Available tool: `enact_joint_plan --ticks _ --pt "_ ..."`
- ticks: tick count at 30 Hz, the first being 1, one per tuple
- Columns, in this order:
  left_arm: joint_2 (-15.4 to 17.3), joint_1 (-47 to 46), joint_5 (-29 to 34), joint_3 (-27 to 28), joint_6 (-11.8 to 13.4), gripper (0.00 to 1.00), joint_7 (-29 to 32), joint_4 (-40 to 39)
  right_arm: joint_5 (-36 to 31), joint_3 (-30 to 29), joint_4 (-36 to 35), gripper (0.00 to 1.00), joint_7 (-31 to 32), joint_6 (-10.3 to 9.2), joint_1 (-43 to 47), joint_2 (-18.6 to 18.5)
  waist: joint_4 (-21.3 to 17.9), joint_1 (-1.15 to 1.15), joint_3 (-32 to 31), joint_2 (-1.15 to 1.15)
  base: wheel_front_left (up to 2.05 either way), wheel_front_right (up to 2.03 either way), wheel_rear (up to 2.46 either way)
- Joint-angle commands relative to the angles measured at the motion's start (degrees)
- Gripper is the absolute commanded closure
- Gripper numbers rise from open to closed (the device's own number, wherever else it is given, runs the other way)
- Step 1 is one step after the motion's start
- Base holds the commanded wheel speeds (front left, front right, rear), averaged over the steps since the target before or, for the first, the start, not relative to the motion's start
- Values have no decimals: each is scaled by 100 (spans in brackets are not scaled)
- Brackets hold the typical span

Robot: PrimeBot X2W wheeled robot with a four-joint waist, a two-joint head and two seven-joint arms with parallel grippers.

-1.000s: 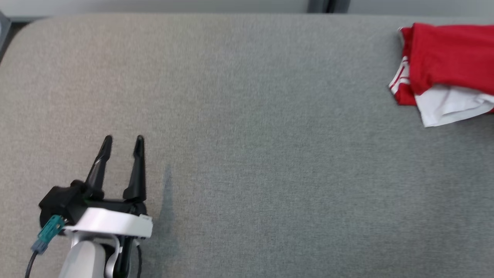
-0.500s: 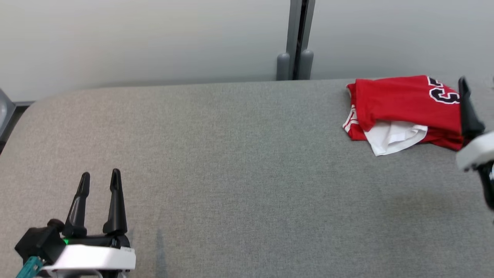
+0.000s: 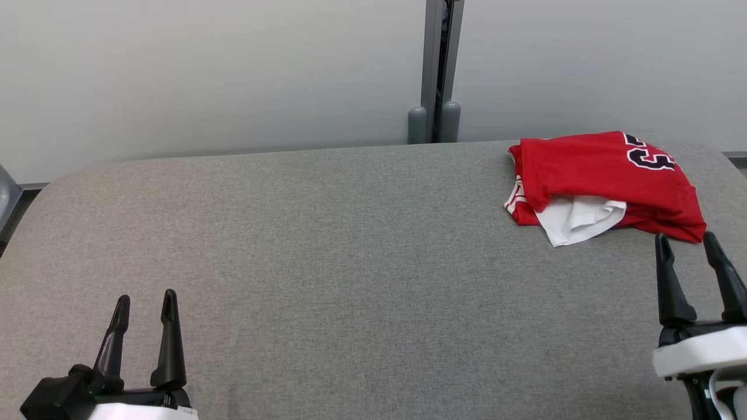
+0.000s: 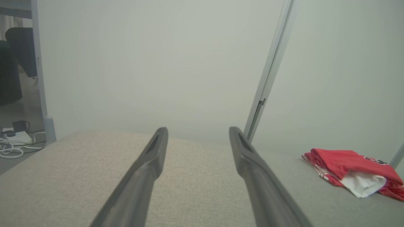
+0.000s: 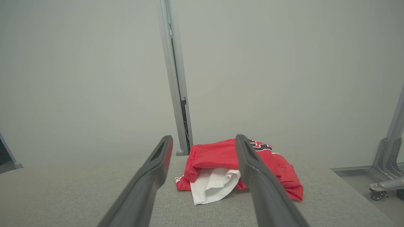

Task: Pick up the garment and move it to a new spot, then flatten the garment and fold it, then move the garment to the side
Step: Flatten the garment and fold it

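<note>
A pale wall [image 3: 204, 70] and a grey post [image 3: 437, 64] are backing the grey table [image 3: 350, 245] in the head view, where the red garment [image 3: 601, 175] is lying as a rough folded bundle at the far right corner, white fabric poking out beneath. Folding and setting aside are looking done, or nearly so. The left pincer [image 3: 146, 296] is resting near left, fingers apart and empty; the right pincer [image 3: 684, 235] is standing apart and empty too, just short of the bundle. In the left wrist view the garment [image 4: 350, 162] is lying well off to the right of the parted fingers. In the right wrist view it [image 5: 217, 157] is sitting straight ahead between them. Against the earlier frames the camera is now looking higher, the bundle is keeping its shape, and the right pincer is sitting lower
</note>
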Motion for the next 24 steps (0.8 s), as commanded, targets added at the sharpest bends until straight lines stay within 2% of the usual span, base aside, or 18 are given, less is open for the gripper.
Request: enact_joint_plan --ticks 1,7,14,24 --pt "22 79 50 49 13 0 -8 23 0 -65 -144 0 -14 0 117 70 13 0 4 0 0 0 0" --pt "1 71 151 -18 10 0 -9 156 -110 -59 -292 0 -15 0 420 265 51 0 6 0 0 0 0" --pt "-5 -50 221 -286 0 0 -9 369 -341 109 -398 0 -15 0 586 367 86 0 5 0 0 0 0" --pt "-12 -138 320 -318 -2 0 -9 459 -363 244 -405 0 -15 0 615 450 84 0 -9 0 0 0 0"
